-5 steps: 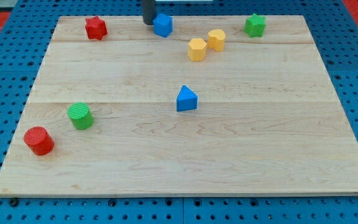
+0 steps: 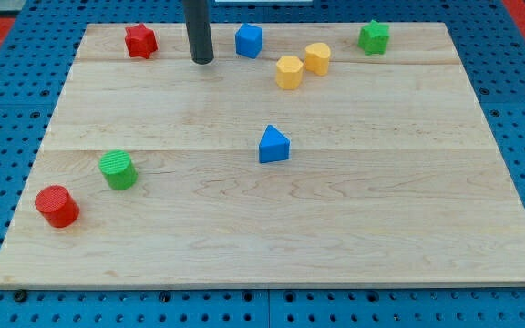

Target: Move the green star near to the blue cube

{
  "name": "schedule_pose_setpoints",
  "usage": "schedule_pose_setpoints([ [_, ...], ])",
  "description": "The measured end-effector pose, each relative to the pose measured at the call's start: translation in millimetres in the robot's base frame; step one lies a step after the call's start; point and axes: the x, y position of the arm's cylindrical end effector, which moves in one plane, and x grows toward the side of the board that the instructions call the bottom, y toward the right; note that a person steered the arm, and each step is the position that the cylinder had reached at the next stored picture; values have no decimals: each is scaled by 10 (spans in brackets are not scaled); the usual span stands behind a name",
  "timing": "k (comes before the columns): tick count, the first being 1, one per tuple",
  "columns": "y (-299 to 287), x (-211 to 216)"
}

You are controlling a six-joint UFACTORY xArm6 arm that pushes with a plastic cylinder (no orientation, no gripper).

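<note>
The green star (image 2: pixel 374 36) sits near the board's top right corner. The blue cube (image 2: pixel 249 40) sits at the top centre, well to the left of the star. My tip (image 2: pixel 202 60) rests on the board to the left of the blue cube and slightly below it, with a clear gap between them. The tip lies between the blue cube and the red star (image 2: pixel 140 40).
Two yellow blocks (image 2: pixel 289 71) (image 2: pixel 317 57) lie between the blue cube and the green star, slightly lower. A blue triangle (image 2: pixel 273 145) is at the centre. A green cylinder (image 2: pixel 118 169) and a red cylinder (image 2: pixel 57 205) are at the lower left.
My tip has moved left and down, away from the blue cube's left side. The blue cube has shifted slightly to the right. The other blocks have not moved.
</note>
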Motion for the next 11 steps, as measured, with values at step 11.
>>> schedule_pose_setpoints([
  [11, 1859, 789],
])
